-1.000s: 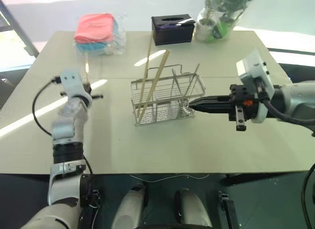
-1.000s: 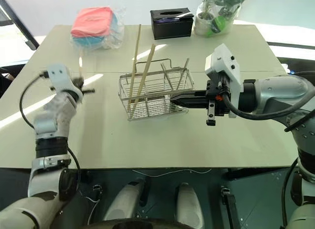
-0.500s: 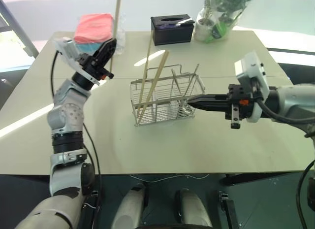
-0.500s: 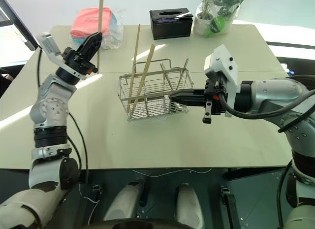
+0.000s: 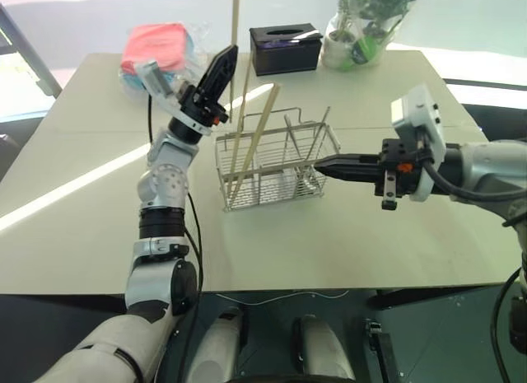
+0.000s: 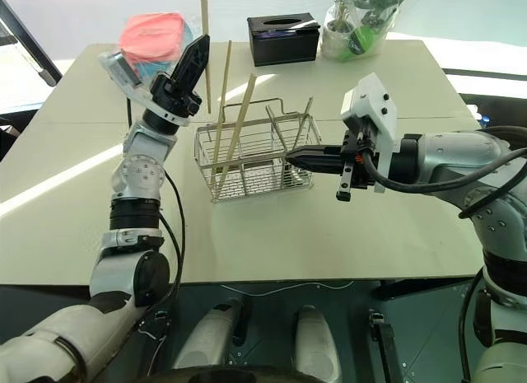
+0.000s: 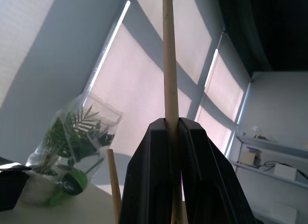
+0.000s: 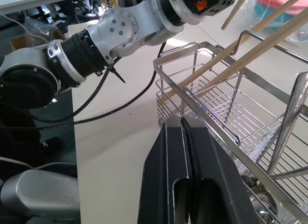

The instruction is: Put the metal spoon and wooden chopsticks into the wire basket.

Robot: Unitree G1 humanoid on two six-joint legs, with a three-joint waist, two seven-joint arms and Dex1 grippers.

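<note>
The wire basket stands at mid-table. Two wooden chopsticks lean in its left part, and the metal spoon stands in its right part. My left gripper is raised beside the basket's left end and shut on a third chopstick. That stick is held upright, its lower end just above the basket's left rim. In the left wrist view the stick runs up between the shut fingers. My right gripper is shut, with its tips above and in front of the rim at the basket's right end.
A black tissue box and a bagged plant stand at the table's far edge. A bag of pink and blue cloths lies at the far left. Bare tabletop stretches in front of the basket.
My left arm swung up and to the right from the table's left side to the basket's left end, turning the chopstick upright. The right gripper kept still.
</note>
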